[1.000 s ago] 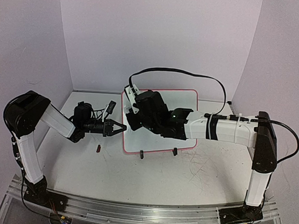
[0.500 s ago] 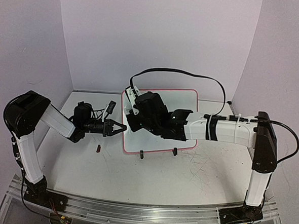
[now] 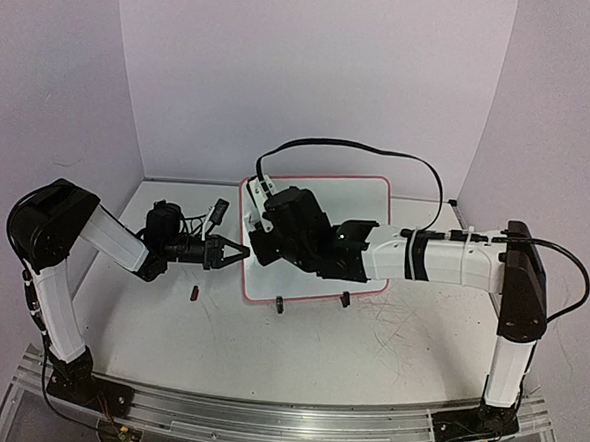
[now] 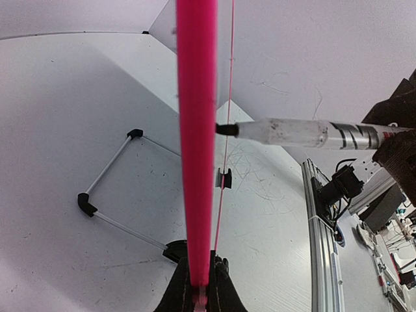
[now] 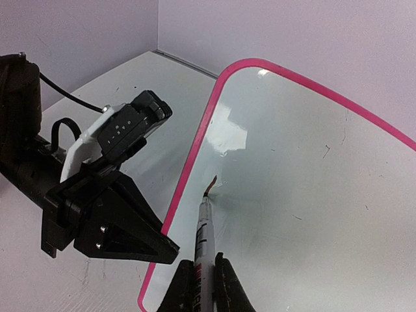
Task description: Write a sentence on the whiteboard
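- 2 grippers work at the whiteboard (image 3: 361, 200), which stands on 2 black clip feet (image 3: 280, 303) at about 12 o'clock from the middle of the table (image 3: 367, 356).
- Left gripper (image 3: 241, 250) is at 9 o'clock of the board. Its fingers are closed on the pink rim (image 4: 196, 130), as the left wrist view shows.
- Right gripper (image 5: 198, 286) reaches in from 3 o'clock, with its fingers clamped on a marker (image 5: 203, 234).
- Marker tip touches the white face near the 9 o'clock edge, just inside the rim.
- Of the sentence, only 1 short dark stroke (image 5: 211, 185) is visible, right at the tip.
- 1 small dark red piece (image 3: 195, 294) lies on the table at 8 o'clock from the board, apart from it.
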Available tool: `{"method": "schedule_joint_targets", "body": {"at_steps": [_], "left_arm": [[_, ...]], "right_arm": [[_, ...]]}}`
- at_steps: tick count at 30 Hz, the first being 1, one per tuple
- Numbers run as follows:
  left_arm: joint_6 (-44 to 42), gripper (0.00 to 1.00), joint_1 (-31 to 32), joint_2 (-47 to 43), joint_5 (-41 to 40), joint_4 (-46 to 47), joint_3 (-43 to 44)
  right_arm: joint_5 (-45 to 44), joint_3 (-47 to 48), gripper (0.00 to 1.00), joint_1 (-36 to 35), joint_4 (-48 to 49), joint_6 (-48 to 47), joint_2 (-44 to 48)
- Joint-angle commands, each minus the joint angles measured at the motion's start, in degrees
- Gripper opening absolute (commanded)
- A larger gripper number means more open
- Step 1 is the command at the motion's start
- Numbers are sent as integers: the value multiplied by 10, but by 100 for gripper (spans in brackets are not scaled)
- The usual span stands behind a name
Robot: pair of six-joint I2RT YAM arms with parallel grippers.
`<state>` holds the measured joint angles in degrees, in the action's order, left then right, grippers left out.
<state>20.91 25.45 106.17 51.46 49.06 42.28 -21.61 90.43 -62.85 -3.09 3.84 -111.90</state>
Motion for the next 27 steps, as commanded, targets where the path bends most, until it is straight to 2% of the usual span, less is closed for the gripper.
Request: {"method": "schedule_joint_targets", "body": {"at_steps": [1,16,27], "left_arm": [[-15,0,3,-9,-14,14,0],[-14,0,3,-7,-14,15,0],[-14,0,3,-6,-14,15,1]], "right_arm": [[-18,-5,0,0,-8,13,14],[-16,-3,0,0,-14,19,23],[-3,-30,0,0,25,26,62]]}}
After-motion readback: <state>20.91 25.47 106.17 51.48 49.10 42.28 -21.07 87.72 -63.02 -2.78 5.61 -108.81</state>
